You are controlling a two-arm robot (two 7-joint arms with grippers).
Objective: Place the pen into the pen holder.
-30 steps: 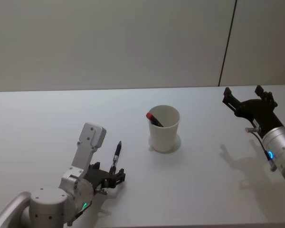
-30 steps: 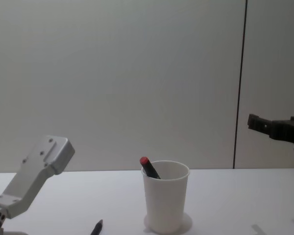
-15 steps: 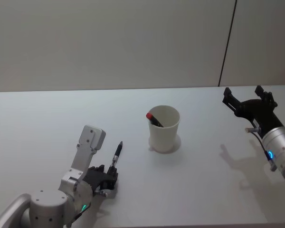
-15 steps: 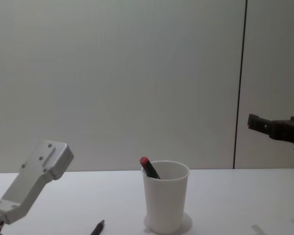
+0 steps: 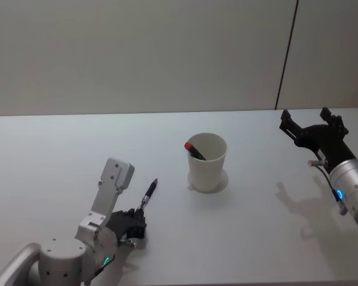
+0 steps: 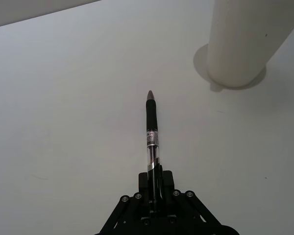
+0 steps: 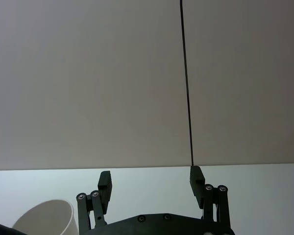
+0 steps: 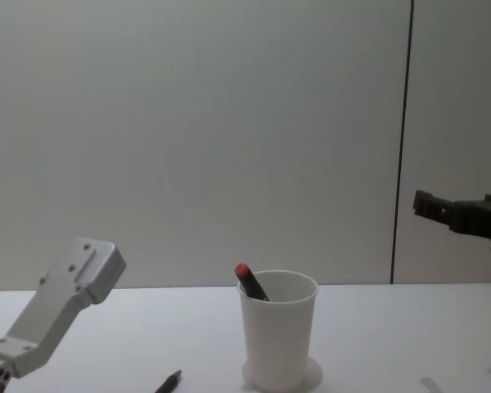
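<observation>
A black pen (image 5: 148, 194) with a clear barrel points toward the pen holder (image 5: 206, 162), a white paper cup at mid-table. My left gripper (image 5: 138, 215) is shut on the pen's rear end, low over the table at the front left. The left wrist view has the pen (image 6: 152, 132) sticking out from the closed left gripper (image 6: 154, 180), with the pen holder (image 6: 245, 39) ahead and to one side. The chest view catches the pen tip (image 8: 168, 381) left of the pen holder (image 8: 278, 332). My right gripper (image 5: 305, 115) hovers open at the far right, holding nothing.
A red-capped pen (image 5: 194, 149) leans inside the cup, its cap (image 8: 243, 271) poking over the rim. The white table (image 5: 256, 226) stretches bare between the cup and the right arm. A grey wall stands behind the table.
The left gripper's fingers have closed onto the pen's rear end. The pen's tip has swung a little to the right. The right arm has stayed put.
</observation>
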